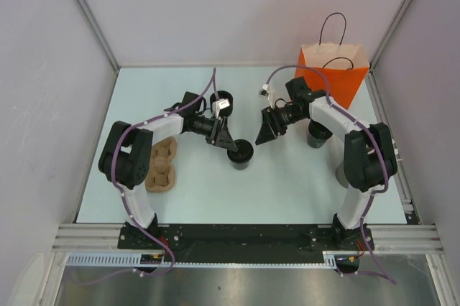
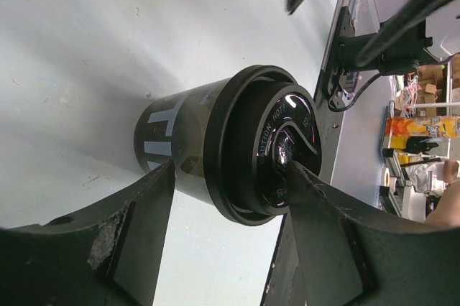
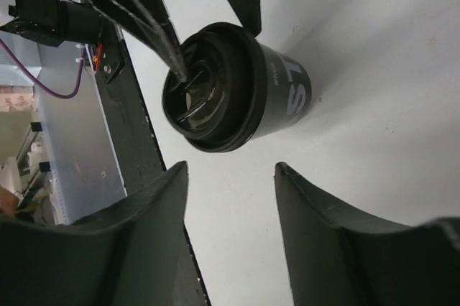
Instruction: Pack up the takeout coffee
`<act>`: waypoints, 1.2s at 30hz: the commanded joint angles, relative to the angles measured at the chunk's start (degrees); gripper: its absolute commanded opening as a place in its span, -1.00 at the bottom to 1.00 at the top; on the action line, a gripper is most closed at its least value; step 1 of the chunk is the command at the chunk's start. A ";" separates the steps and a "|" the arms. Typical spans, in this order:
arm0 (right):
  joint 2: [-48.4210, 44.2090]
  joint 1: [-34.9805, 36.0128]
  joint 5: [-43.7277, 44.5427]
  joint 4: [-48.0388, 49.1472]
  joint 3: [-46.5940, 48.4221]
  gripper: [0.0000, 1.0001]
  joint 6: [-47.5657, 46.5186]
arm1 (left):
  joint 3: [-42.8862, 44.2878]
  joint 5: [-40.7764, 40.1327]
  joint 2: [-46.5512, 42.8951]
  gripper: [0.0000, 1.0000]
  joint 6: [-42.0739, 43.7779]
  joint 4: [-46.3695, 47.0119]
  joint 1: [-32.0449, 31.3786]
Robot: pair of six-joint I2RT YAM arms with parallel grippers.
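- Black and lidded, the coffee cup [image 1: 241, 154] stood upright on the table [image 1: 287, 191] between the two arms. It was well apart from the orange paper bag [image 1: 334, 76] at the far right.
- The left gripper [image 2: 230, 168] was part-way open and tilted over the cup. One fingertip [image 2: 293, 169] sat on the middle of the lid [image 2: 277, 126], and the other lay against the side wall just under the rim. It appeared about to pinch the cup's top edge rather than span its full width.
- That position looked meant either to steady the cup or to press the lid down; I could not tell which.
- The right gripper [image 3: 230, 177] was open and empty, its jaws aimed at the cup from just beside it. It was probably lined up to take the cup by the body.
- The brown pulp tray [image 1: 162, 166] lay by the left arm, clear of both grippers.
- The bag stood with its mouth up, presumably so the cup could be lowered in.
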 commanded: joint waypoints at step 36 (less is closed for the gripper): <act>15.93 2.75 -6.01 7.26 8.67 -0.35 11.70 | -0.37 -3.02 -0.46 0.31 2.06 0.12 -0.49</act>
